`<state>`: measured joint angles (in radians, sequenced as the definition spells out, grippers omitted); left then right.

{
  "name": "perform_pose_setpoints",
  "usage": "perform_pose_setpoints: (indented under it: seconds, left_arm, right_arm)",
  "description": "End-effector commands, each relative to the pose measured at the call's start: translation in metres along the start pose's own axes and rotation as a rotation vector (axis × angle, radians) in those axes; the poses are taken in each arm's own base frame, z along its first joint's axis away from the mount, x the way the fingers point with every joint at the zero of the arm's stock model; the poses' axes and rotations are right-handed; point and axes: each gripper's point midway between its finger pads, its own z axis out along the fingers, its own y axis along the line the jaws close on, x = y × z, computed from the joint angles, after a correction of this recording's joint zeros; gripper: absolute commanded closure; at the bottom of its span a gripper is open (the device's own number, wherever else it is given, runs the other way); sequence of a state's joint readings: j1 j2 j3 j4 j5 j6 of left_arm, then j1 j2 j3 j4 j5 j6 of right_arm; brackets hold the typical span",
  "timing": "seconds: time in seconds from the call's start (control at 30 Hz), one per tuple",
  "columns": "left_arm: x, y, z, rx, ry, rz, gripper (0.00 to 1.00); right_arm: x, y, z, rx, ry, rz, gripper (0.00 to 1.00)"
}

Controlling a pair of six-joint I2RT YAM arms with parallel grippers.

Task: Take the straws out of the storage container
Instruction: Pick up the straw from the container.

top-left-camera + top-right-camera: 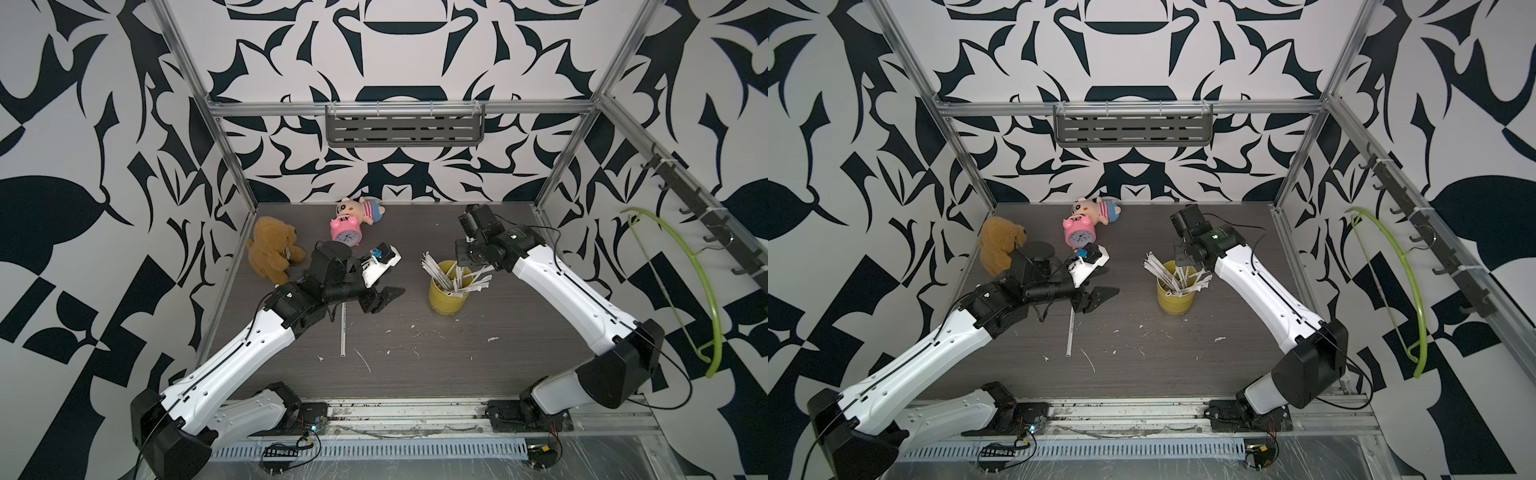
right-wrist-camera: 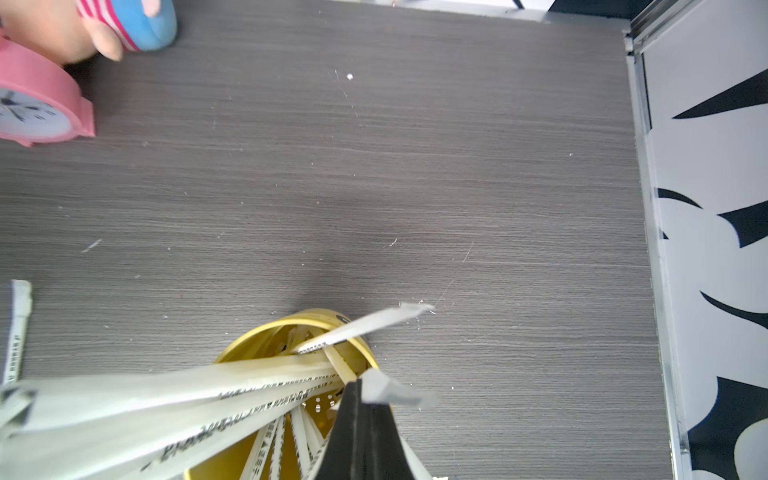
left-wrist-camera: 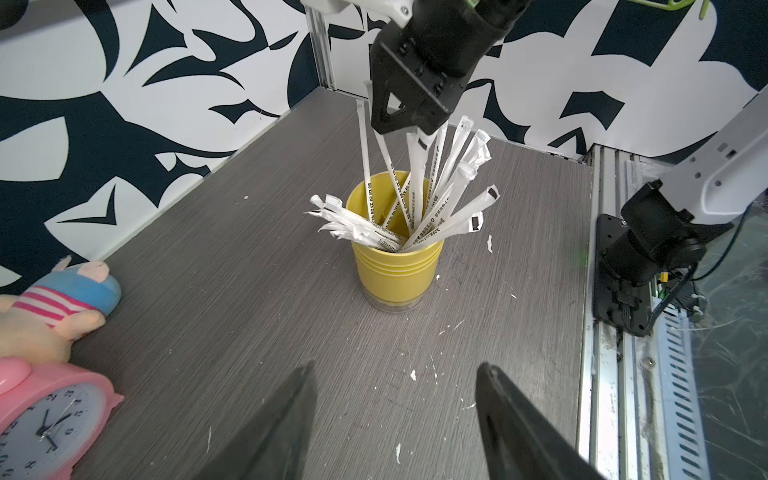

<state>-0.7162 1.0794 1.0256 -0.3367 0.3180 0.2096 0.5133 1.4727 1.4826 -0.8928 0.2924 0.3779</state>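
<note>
Many wrapped straws (image 3: 414, 174) stand fanned in the yellow cup (image 1: 448, 303), 3 o'clock of table (image 1: 415, 365) centre; right gripper (image 2: 360, 395) pinches one straw's top, jaws together; left gripper (image 1: 384, 297), at the cup's 9 o'clock, jaws apart, empty.

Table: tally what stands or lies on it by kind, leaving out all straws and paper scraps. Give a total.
Plush toys: 2 (brown teddy bear, striped pig doll)
Pink alarm clock: 1
Yellow cup: 1
Total: 4
</note>
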Motion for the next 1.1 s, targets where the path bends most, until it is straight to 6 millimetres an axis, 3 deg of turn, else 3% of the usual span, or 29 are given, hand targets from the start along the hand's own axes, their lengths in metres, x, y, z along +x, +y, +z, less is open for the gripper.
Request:
perform_pose_setpoints:
  seconds: [0.0,0.2,0.77,1.07]
  left_arm:
    - [0.007,-0.005,-0.001,0.013,0.021,0.001,0.33]
    - [0.007,-0.004,-0.001,0.013,0.020,0.002,0.33]
    - [0.003,-0.005,-0.005,0.008,0.005,0.014,0.33]
    - [-0.002,-0.005,-0.008,0.000,-0.011,0.012,0.33]
  right_arm:
    - [-0.004,0.003,-0.012,-0.025,-0.042,-0.010,1.00]
    - [-0.012,0.007,-0.024,-0.033,-0.081,-0.036,1.00]
    - [-0.038,0.012,-0.089,-0.024,-0.219,-0.107,1.00]
    - [-0.057,0.014,-0.135,-0.022,-0.311,-0.147,1.00]
